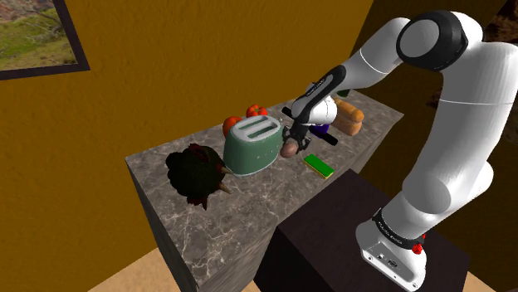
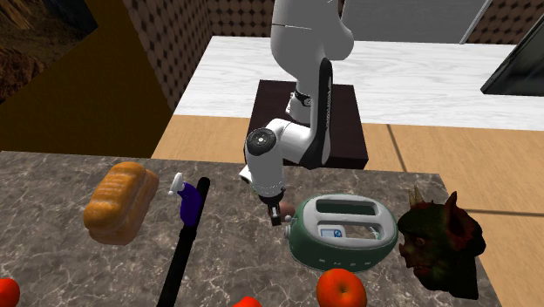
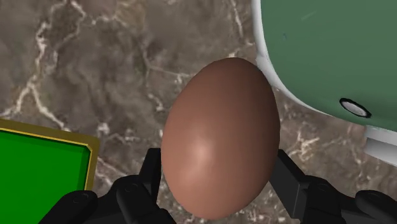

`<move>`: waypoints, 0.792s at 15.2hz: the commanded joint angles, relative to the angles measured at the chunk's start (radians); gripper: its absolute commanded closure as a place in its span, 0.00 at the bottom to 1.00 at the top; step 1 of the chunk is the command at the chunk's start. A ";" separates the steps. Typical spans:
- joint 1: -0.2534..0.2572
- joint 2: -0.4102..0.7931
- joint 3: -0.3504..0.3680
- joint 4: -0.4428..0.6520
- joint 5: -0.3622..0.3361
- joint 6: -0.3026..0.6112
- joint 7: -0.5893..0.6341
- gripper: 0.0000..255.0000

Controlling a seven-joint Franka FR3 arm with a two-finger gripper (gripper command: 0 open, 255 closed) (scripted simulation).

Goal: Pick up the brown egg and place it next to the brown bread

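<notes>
The brown egg is clasped on both sides by the two black fingers of the gripper. It is held just beside the green toaster, low over the marble counter; whether the stone is touched cannot be told. A green box is seen near it. The brown bread is set well apart along the counter.
</notes>
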 commanded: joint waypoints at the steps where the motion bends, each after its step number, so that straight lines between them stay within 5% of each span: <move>1: 0.003 -0.025 -0.003 -0.006 -0.004 -0.019 0.006 1.00; 12: 0.014 -0.170 -0.022 -0.022 -0.037 -0.147 0.042 1.00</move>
